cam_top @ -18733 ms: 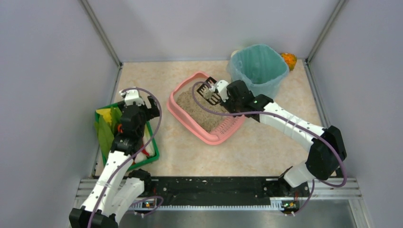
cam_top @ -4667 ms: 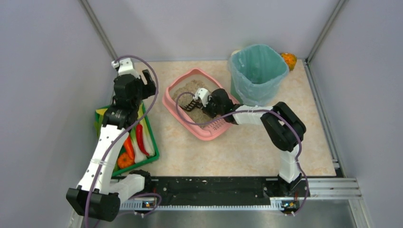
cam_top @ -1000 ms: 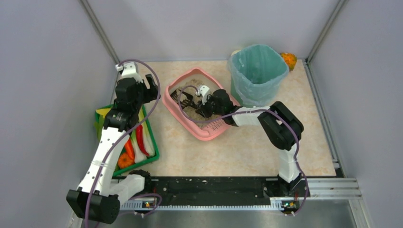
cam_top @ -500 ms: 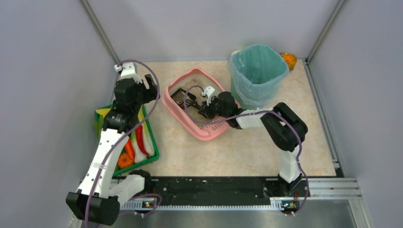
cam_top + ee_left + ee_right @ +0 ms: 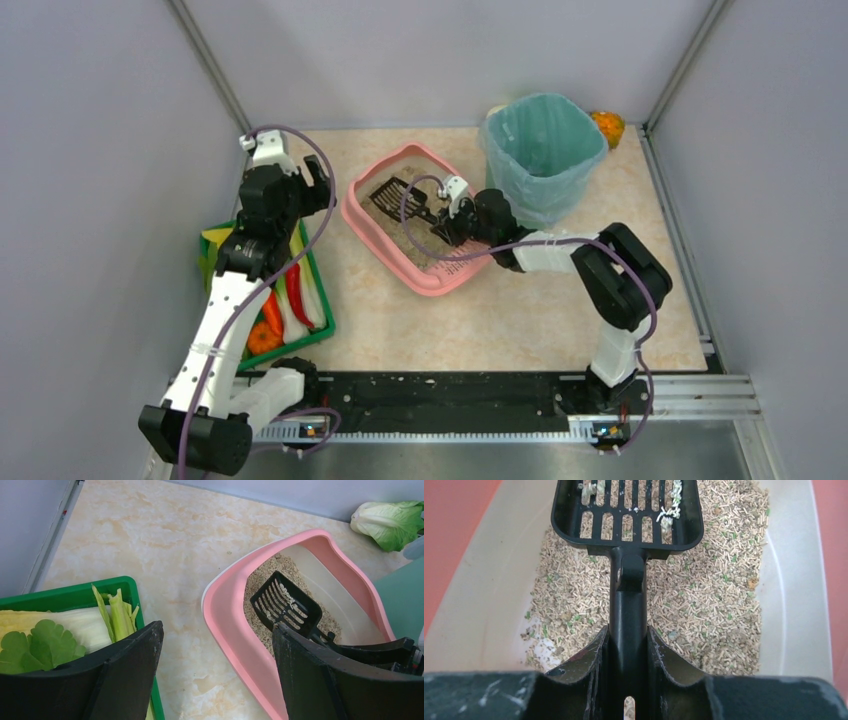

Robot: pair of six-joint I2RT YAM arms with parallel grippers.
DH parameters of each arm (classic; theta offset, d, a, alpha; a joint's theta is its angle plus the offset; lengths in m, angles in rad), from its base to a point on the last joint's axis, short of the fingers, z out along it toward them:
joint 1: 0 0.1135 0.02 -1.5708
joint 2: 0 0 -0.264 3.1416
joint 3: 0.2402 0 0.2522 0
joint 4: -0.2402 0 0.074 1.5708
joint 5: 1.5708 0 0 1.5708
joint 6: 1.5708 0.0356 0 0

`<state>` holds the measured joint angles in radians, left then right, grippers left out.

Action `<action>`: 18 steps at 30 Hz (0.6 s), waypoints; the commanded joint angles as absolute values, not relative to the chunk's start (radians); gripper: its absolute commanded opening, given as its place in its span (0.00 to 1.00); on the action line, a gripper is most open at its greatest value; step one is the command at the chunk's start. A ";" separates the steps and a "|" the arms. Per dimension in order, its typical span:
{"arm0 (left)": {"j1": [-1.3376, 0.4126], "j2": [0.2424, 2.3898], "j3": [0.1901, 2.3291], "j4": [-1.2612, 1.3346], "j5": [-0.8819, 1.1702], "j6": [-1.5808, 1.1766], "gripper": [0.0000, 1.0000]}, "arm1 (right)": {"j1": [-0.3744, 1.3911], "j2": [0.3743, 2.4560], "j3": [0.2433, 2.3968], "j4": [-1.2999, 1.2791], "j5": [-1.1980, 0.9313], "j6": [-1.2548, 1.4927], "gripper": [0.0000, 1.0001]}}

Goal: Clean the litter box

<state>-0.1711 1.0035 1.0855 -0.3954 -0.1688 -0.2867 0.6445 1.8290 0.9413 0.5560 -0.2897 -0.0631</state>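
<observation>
Litter box (image 5: 352, 212) mid-worktop (image 5: 520, 320), scoop (image 5: 626, 515) held over the litter.
I see the litter box lying diagonally, its long axis running far-left to near-right and its slotted ledge at the near-right end. My right gripper (image 5: 626, 647) pinches the scoop handle, with the head pointing far-left. My left gripper (image 5: 217, 629) is spread just left of the litter box.
</observation>
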 commanded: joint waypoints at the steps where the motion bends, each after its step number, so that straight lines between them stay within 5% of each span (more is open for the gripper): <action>1: -0.172 0.997 1.093 -0.333 -0.156 -0.281 0.84 | 0.638 1.758 1.019 0.352 -0.232 -0.194 0.00; 9: -0.172 1.030 1.104 -0.322 -0.133 -0.290 0.84 | 0.668 1.723 1.171 -0.117 -0.067 -0.458 0.00; 18: -0.172 1.064 1.117 -0.316 -0.115 -0.287 0.84 | 0.696 1.765 1.404 -0.483 -0.155 -0.593 0.00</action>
<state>-0.1711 1.0561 1.0855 -0.3729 -0.1364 -0.2878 0.6651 1.7752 1.2705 -0.2893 -0.1104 -0.4999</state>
